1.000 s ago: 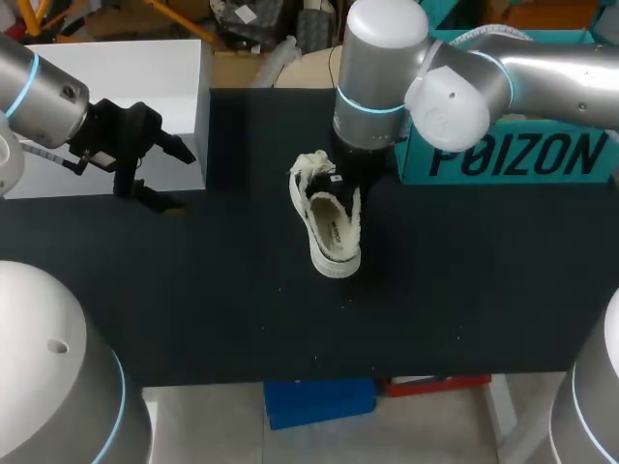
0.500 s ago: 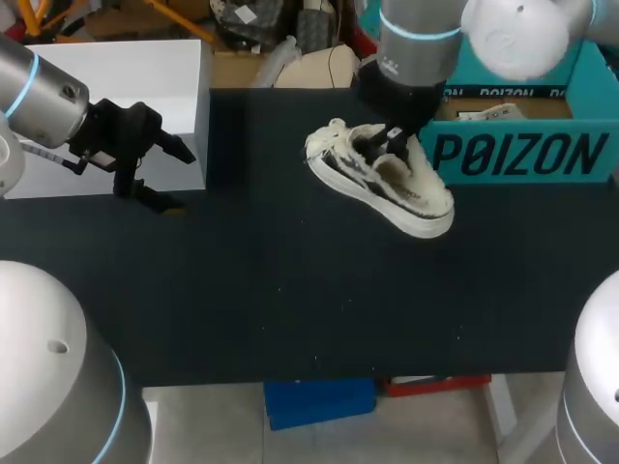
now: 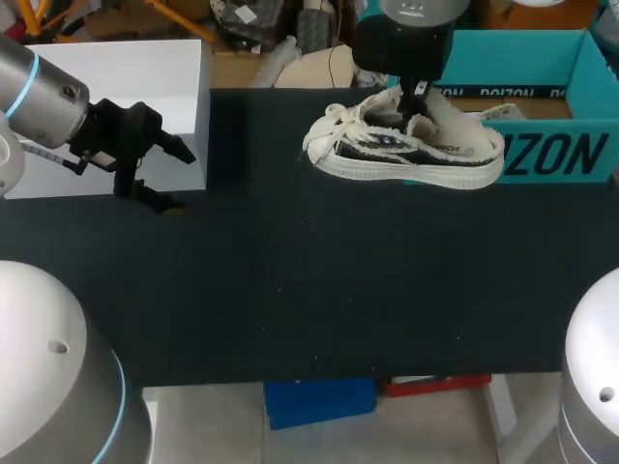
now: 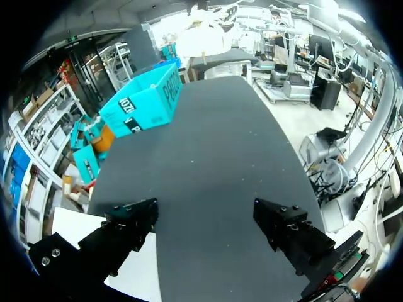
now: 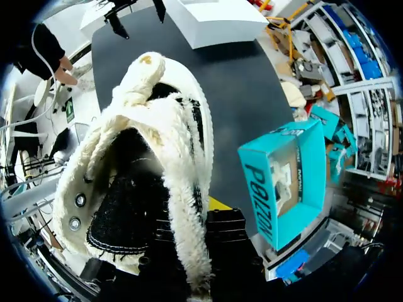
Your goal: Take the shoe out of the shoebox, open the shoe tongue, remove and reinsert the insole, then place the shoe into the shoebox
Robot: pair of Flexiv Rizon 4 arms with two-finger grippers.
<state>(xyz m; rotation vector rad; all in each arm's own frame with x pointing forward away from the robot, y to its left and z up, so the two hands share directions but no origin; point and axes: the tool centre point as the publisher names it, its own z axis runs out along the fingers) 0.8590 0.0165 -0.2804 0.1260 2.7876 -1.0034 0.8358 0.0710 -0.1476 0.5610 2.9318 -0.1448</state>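
Carrying shoe (image 3: 406, 155) near far edge of surface (image 3: 290, 290), heel end by shoebox (image 3: 571, 68). Right gripper (image 3: 418, 101) was clenched on shoe's collar. Step called for level sole, lift clear of box's near wall, shoe turned along box length before lowering. Left gripper (image 3: 169, 176) was spread wide, empty, near left edge.

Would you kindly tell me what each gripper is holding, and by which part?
The right gripper holds the shoe by the frayed rim of its opening; the left gripper holds nothing.
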